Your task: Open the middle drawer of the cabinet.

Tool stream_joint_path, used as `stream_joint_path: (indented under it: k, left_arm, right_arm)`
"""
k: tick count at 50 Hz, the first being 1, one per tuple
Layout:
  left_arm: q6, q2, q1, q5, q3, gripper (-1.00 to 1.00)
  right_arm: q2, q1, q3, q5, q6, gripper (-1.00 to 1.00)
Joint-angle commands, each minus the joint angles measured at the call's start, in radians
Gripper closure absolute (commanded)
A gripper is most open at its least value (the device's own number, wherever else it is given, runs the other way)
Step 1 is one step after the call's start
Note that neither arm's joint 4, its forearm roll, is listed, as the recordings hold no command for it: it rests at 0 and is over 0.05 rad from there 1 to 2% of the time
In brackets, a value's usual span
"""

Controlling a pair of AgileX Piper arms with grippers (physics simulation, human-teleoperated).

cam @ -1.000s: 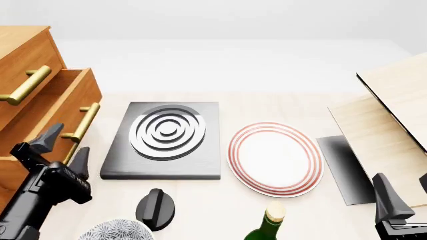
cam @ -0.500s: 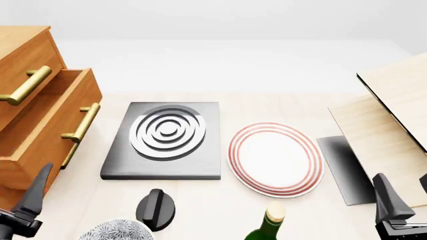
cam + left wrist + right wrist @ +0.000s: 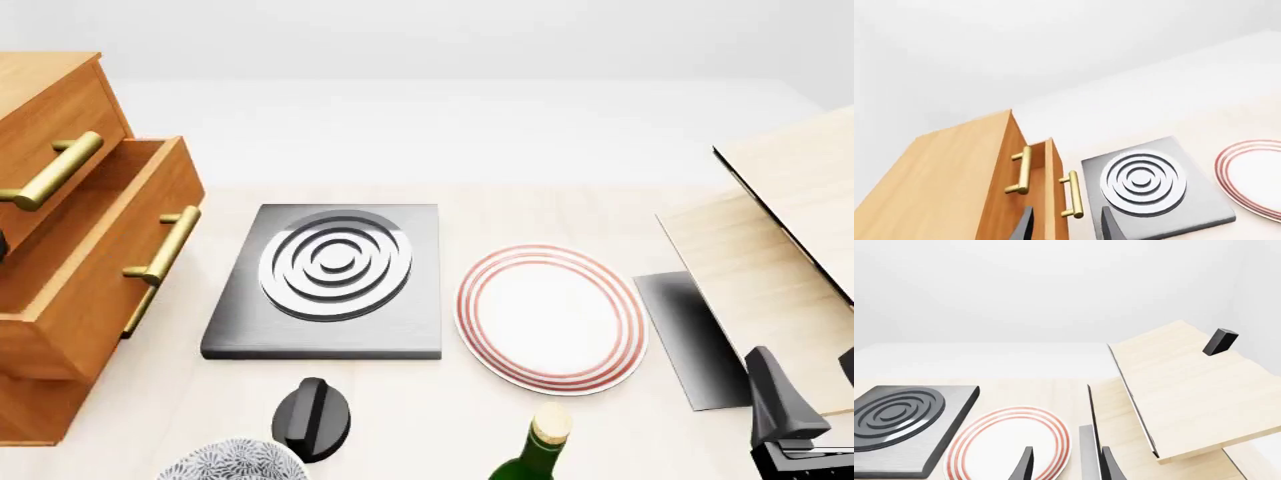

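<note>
Backdrop: plain white-grey wall [image 3: 441,40], evenly lit. Pale wood tabletop [image 3: 441,420] fades to white at its far side.

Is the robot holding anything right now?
No, nothing. The left gripper is open with empty space between its fingers, away from the pulled-out orange-brown wooden middle drawer. The right gripper is open and empty too.
</note>
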Motion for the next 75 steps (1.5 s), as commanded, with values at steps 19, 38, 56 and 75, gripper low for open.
stream_joint_path:
  k: [19, 38, 56, 75]
  left_arm:
    - [-0.292, 0.311, 0.086, 0.01, -0.13, -1.0]
    - [-0.273, 0.375, 0.157, -0.079, -0.062, -1.0]
    - [-0.25, 0.443, 0.181, -0.209, 0.044, -1.0]
    - [-0.25, 0.532, 0.194, -0.33, 0.127, -1.0]
  right_arm:
    - [0.0, 0.0, 0.0, 0.0, 0.0, -1.0]
    - [0.0, 0.0, 0.0, 0.0, 0.0, -1.0]
    - [0.0, 0.0, 0.0, 0.0, 0.0, -1.0]
    - [0.0, 0.0, 0.0, 0.0, 0.0, -1.0]
